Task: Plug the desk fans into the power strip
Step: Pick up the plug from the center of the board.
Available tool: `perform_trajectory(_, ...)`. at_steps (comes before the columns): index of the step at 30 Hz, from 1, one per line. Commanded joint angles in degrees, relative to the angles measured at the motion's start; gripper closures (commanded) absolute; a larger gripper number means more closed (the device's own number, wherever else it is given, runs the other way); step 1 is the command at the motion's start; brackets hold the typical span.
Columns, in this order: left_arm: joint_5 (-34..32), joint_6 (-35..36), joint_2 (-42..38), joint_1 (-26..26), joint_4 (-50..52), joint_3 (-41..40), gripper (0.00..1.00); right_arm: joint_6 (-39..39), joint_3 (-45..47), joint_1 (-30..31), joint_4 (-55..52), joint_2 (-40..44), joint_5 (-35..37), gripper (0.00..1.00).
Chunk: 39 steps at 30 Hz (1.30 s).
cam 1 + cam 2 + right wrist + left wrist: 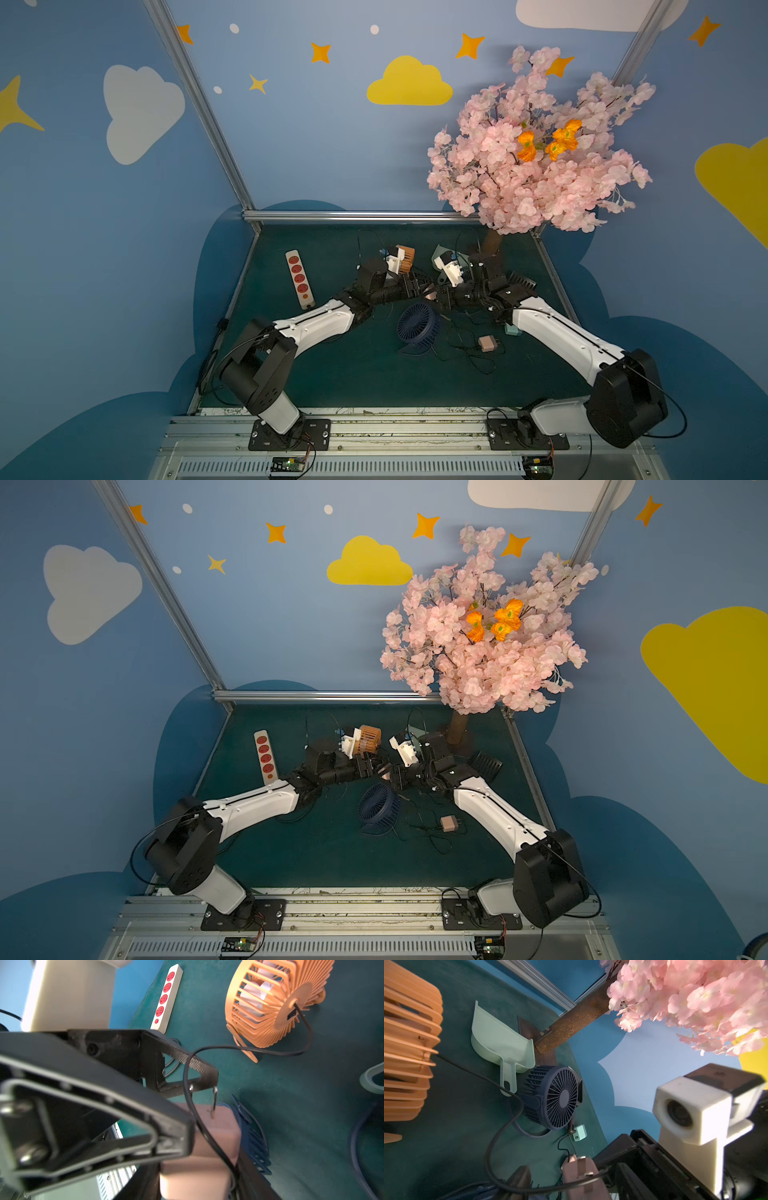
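Observation:
My right gripper (197, 1178) is shut on a pink plug adapter (218, 1132), held in the air above a navy fan (417, 328). A black cord (270, 1052) runs from this plug to the orange desk fan (276, 1001), which stands at the back of the mat (368, 739). My left gripper (556, 1184) straddles the same plug (581, 1176) from the opposite side. Its jaws are open, with a gap showing beside one finger (519, 1180). The white power strip (299, 278) with its red sockets lies at the far left of the mat, apart from both grippers (168, 997).
A second pink adapter (487, 344) and a mint one (512, 330) lie on the mat amid thin black cords right of the navy fan. At the back right are a mint dustpan (500, 1043), a dark grey-blue fan and the trunk (457, 729) of a pink blossom tree.

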State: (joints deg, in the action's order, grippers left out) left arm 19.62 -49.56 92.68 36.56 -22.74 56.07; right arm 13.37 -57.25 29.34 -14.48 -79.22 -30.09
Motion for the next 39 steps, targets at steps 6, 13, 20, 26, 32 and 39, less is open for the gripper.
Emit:
perform_trajectory(6, 4.56, -0.81, 1.32, 0.53, 0.81, -0.48, 0.35, -2.63, -2.14, 0.11, -2.33, 0.14, 2.11, 0.52)
perform_trajectory(13, 8.12, -1.77, 3.88, 1.24, 0.77, 1.08, 0.47, -4.89, -3.66, 0.15, -4.34, -0.68, 2.77, 0.52)
perform_trajectory(20, 9.11, -2.98, 5.68, 1.98, -0.56, 2.06, 0.70, -6.64, -4.52, 0.87, -4.90, -1.99, 1.88, 0.49)
perform_trajectory(26, 6.99, -1.85, 4.30, 1.13, 1.35, 1.53, 0.84, -6.32, -3.09, 0.10, -5.03, 0.30, 3.37, 0.18)
perform_trajectory(32, 4.30, 0.91, -1.81, -2.84, 9.47, -0.52, 0.84, -2.88, -1.09, -1.94, -4.97, 6.66, 9.01, 0.06)
perform_trajectory(39, 16.34, 7.36, -9.46, -11.49, 33.53, 5.33, 0.83, -3.64, 3.55, -2.26, 2.17, 12.79, 9.66, 0.05)
